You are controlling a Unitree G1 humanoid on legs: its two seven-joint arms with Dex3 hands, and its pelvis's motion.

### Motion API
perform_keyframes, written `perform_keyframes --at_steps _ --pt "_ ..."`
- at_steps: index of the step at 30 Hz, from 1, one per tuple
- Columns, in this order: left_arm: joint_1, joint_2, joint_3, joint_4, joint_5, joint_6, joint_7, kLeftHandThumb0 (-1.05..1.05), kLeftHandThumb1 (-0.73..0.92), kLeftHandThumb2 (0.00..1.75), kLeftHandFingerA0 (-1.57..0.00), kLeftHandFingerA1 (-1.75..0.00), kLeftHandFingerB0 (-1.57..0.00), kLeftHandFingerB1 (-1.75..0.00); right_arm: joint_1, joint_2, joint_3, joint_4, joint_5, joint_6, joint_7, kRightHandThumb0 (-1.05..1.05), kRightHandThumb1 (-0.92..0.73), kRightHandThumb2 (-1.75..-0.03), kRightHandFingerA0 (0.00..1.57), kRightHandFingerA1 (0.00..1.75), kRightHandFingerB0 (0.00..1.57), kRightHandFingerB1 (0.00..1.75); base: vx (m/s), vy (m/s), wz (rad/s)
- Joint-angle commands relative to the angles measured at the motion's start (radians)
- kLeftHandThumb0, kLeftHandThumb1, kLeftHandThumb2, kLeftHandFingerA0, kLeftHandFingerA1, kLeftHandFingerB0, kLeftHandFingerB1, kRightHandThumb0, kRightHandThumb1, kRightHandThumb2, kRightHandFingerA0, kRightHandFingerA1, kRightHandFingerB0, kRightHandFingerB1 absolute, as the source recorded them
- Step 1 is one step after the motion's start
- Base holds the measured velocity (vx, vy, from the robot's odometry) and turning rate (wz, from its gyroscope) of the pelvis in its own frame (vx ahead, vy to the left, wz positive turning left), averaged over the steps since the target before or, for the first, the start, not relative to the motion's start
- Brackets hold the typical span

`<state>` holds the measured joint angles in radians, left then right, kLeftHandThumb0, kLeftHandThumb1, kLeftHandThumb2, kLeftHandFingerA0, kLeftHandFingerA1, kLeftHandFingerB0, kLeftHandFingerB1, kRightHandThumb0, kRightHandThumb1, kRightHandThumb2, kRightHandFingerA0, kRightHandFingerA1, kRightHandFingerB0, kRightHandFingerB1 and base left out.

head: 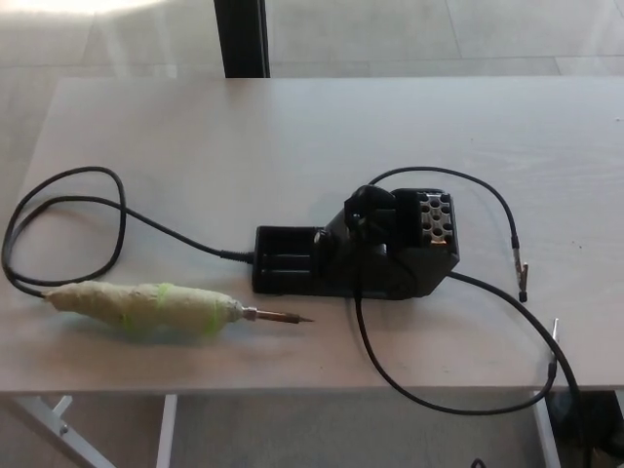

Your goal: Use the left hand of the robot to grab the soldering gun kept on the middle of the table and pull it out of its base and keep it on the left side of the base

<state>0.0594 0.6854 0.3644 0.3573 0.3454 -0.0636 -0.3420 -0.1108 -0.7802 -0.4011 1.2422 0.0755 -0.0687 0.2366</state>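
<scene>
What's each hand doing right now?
Left hand: not in view.
Right hand: not in view.

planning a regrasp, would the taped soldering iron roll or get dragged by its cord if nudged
The soldering iron has a rounded, lumpy tape-wrapped handle, so it would probably rock rather than roll far. Its black cord lies in a loose loop on the table, so it looks floppy and likely gives slack before tugging. The thin bare tip seems the part to avoid pushing.
</scene>
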Motion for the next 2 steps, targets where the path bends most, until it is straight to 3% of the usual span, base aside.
perform_keyframes --at_steps 1,2 --pt "0.193 -0.296 0.436 0.562 -0.42 0.292 0.237 -0.36 0.72 0.6 -0.73 -0.67 -0.6 -0.58 0.04 0.007 -0.018 0.008 0.028 -0.021 -0.006 -1.05 -0.25 -1.17 0.68 0.65 0.4 0.36 0.0 0.0 0.0" --pt "0.193 -0.296 0.436 0.562 -0.42 0.292 0.237 -0.36 0.72 0.6 -0.73 -0.67 -0.6 -0.58 0.04 0.007 -0.018 0.008 0.028 -0.021 -0.006 -1.05 -0.25 -1.17 0.68 0.65 0.4 0.36 0.0 0.0 0.0"
